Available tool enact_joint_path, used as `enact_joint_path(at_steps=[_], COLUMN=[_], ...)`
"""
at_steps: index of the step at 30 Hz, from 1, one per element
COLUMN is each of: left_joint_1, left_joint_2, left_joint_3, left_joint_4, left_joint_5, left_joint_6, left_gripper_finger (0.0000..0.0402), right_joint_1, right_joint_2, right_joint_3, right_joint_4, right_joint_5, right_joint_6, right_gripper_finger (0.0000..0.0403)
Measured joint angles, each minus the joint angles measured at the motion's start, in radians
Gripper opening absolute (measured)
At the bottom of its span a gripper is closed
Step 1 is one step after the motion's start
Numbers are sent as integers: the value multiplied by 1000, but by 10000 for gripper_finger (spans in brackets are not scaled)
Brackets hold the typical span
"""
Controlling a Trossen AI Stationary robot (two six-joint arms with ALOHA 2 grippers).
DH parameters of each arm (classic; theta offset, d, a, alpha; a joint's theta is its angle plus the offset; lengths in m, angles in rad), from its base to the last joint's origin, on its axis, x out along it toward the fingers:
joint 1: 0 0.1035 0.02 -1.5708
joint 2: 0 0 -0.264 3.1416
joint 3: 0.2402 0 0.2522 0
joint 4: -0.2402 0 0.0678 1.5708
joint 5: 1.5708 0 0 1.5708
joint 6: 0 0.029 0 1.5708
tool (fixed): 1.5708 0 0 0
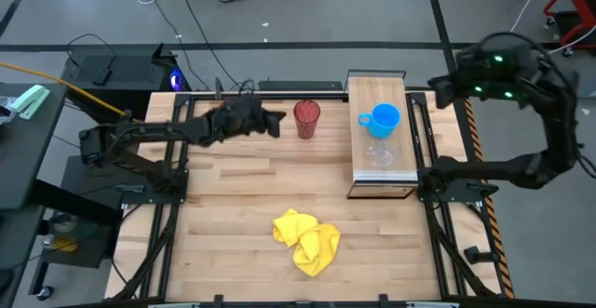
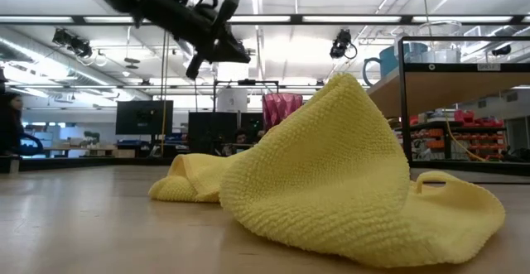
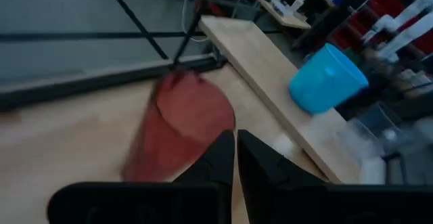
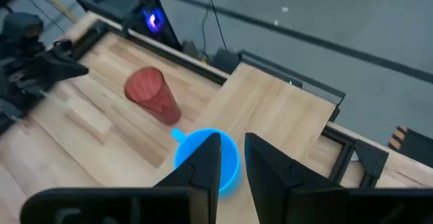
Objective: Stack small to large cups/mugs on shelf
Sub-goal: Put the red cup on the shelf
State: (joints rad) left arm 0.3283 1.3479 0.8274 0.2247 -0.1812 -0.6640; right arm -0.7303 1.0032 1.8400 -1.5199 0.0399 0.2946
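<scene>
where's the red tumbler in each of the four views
High view: the red tumbler stands on the table, between the left gripper and the shelf.
Low view: only its top shows behind the yellow cloth.
Left wrist view: blurred, just beyond the shut fingers.
Right wrist view: beside the shelf.
Shared landmark: the blue mug on the shelf.

High view: at a slant from above, covering the whole table [image 1: 233,196] and both arms. Low view: at tabletop level, facing the room, pressed close behind the yellow cloth [image 2: 331,175]. Wrist views — each looks forward past its own fingers; both share the red tumbler [image 3: 179,126] and blue mug [image 4: 206,158] with the high view.
</scene>
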Motion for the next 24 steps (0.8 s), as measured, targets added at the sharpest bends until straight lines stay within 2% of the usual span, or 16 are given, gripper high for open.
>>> enact_joint_path(at_steps=[5,10,14,20,24], left_joint_1=[99,186,229,243,250], left_joint_2=[22,138,297,560,713], left_joint_3=[240,530,780,1158,1352], left_joint_4=[-362,-736,-958,-1261,-1398], left_joint_5=[10,100,180,214,272], left_joint_6=[100,172,226,325,345], left_gripper_finger=[22,22,28,25,29], right_joint_1=[0,0,0,0,0], right_joint_2=[-74,-123,-131,-125,-147], right_joint_3=[-1,-1,-1,-2,-2], right_joint_4=[0,-7,-7,-45,-51], right_joint_5=[0,0,0,0,0], right_joint_6=[20,20,19,17,-7], right_gripper_finger=[75,75,75,75,75])
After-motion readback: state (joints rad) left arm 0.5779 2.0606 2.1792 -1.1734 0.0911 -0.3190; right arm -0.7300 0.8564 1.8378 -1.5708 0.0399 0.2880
